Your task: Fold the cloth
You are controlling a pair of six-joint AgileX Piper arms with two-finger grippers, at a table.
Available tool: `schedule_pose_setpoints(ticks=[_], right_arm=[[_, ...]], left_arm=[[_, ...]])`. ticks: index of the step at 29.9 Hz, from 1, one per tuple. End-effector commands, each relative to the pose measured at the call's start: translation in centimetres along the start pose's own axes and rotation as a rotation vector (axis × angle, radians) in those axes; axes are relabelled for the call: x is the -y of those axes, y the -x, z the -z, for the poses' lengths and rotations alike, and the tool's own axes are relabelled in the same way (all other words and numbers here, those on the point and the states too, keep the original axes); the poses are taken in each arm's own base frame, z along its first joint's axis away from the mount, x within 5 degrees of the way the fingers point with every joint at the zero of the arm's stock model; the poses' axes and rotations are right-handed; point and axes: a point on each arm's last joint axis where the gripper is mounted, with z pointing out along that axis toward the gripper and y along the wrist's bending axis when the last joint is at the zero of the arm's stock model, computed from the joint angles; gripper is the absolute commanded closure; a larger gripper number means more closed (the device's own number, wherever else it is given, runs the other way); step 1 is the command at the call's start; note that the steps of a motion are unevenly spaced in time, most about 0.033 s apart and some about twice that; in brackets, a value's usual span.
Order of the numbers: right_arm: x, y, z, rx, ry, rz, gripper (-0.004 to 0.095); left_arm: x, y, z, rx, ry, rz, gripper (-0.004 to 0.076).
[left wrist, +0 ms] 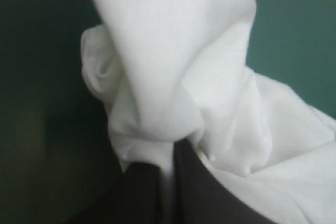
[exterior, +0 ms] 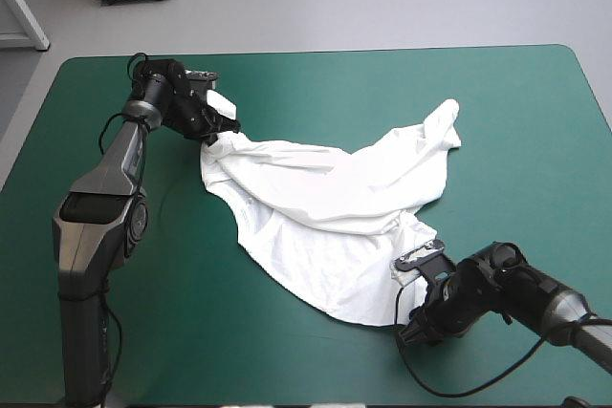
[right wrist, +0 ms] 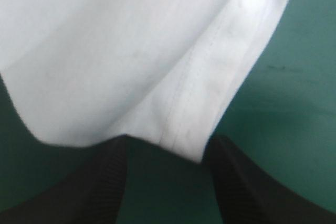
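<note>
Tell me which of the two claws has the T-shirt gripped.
The left claw: its fingers are all but shut on the T-shirt. The right claw stands open, and a corner of the hem lies between its fingers, ungripped.

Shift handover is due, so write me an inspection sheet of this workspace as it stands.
Surface: teal-green cover, lying flat.
Job's things: T-shirt, white, crumpled and partly spread across the middle, not yet folded.
Clutter: nothing seen.
Grippers: left gripper shut on the T-shirt at its far-left end; right gripper open, the near hem's edge reaching between its fingers.
Cables: black, along both arms, one looping over the table top by the right gripper.
Surroundings: grey floor and a white cabinet beyond the table.
</note>
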Motion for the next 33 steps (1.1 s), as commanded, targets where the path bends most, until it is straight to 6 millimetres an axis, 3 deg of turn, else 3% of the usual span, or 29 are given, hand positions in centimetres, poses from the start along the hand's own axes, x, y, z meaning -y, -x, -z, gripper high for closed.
schedule_pose_setpoints(ticks=[1,5,9,14,17,20,24,33], right_arm=[[0.1,1.2,-1.1,0.020,-0.005,-0.001,0.0440],[0.2,1.1,-2.4,-0.066,-0.006,-0.022,0.0600],[0.3,0.9,-2.5,-0.098,-0.011,-0.026,0.0921],[0.4,0.7,-2.2,-0.139,-0.025,-0.024,0.0925],[0.2,1.3,-1.0,-0.115,-0.024,-0.018,0.0925],[0.1,2.5,1.3,-0.039,-0.032,-0.011,0.0925],[0.2,4.2,6.0,0.111,-0.095,-0.015,0.0925],[1.1,5.7,17.3,0.384,-0.292,-0.034,0.0925]], left_arm=[[0.1,0.0,2.8,0.017,0.018,-0.010,0.0746],[0.1,0.0,2.8,0.016,0.018,-0.010,0.0746],[0.1,0.0,2.8,0.018,0.018,-0.010,0.0746],[0.1,0.0,2.8,0.020,0.018,-0.010,0.0746],[0.2,0.0,2.9,0.018,0.009,-0.005,0.0746],[0.7,0.1,4.4,0.053,-0.025,0.001,0.0746],[1.2,0.0,7.6,0.118,-0.030,-0.010,0.0746],[2.9,-0.6,17.9,0.361,-0.041,-0.057,0.0746]])
